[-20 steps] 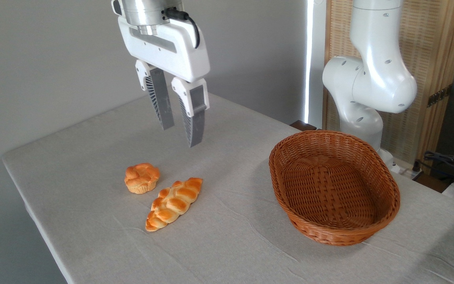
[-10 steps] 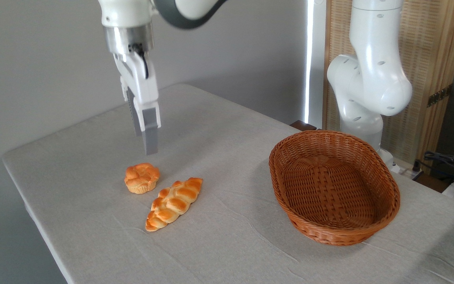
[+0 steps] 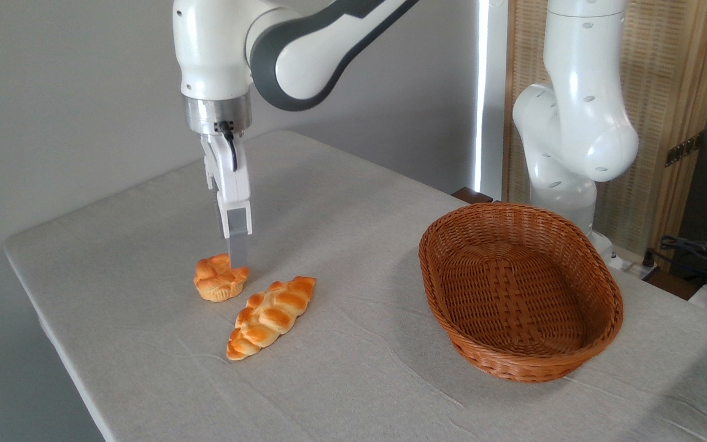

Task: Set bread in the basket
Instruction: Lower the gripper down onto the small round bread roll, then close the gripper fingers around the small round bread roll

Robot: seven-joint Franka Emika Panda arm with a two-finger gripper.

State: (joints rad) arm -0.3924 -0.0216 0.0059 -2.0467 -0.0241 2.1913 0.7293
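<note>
The bread [image 3: 214, 286], a small round golden bun with a knotted top, lies on the grey tablecloth at the left. My gripper [image 3: 231, 263] hangs straight down over its right half and is seen edge-on. The near finger [image 3: 238, 236] reaches down to the bun's top. The far finger shows only as a sliver behind it, offset to the left, so the jaws stand open above the bun. The reddish-brown oval wicker basket [image 3: 516, 367] sits at the right with nothing in it.
A longer braided loaf [image 3: 270, 317] lies just right of and in front of the bun, close to the gripper. The arm's white base [image 3: 565, 123] stands behind the basket. The table's left edge [image 3: 53, 331] runs near the bun. Cables [image 3: 697, 252] lie at the far right.
The gripper turned from facing the camera to edge-on, moved left and came down from well above the table to the bun's top. The bun, the loaf and the basket have not moved.
</note>
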